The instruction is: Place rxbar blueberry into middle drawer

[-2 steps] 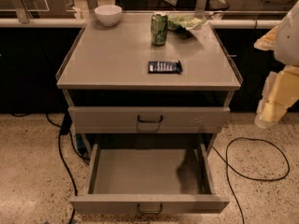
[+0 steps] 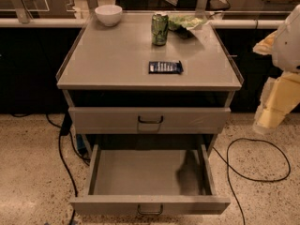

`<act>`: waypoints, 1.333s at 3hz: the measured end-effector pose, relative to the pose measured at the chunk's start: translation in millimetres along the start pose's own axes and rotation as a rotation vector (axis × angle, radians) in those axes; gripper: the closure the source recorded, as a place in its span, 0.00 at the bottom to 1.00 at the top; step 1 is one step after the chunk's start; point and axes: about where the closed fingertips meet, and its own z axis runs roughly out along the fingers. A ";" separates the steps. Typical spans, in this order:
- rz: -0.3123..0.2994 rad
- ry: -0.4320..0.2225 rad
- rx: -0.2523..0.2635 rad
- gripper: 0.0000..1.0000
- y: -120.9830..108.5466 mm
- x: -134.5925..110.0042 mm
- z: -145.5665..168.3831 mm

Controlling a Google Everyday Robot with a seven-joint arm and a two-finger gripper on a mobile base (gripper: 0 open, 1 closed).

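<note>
gripper (image 2: 269,118): hanging at right edge, beside cabinet (image 2: 93,118)
grip state: open, holding nothing
rxbar blueberry (image 2: 165,67): lying flat on tabletop (image 2: 112,64), well left of gripper, not touching it

Seeing the navy-wrapped rxbar blueberry (image 2: 165,67) lying flat, well left of the gripper (image 2: 271,114), and the middle drawer (image 2: 112,204) pulled open, lower centre.

My arm (image 2: 291,39) enters at the right edge of the view, its white rounded housing uppermost; below it a pale cream segment slants down and leftward; that segment is a finger of my open gripper, blurred.
</note>
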 end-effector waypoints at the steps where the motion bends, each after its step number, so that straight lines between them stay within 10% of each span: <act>1: 0.000 0.000 0.000 0.00 7.4 -3.1 3.7; 4: 0.000 0.000 0.000 0.00 15.7 -6.7 7.8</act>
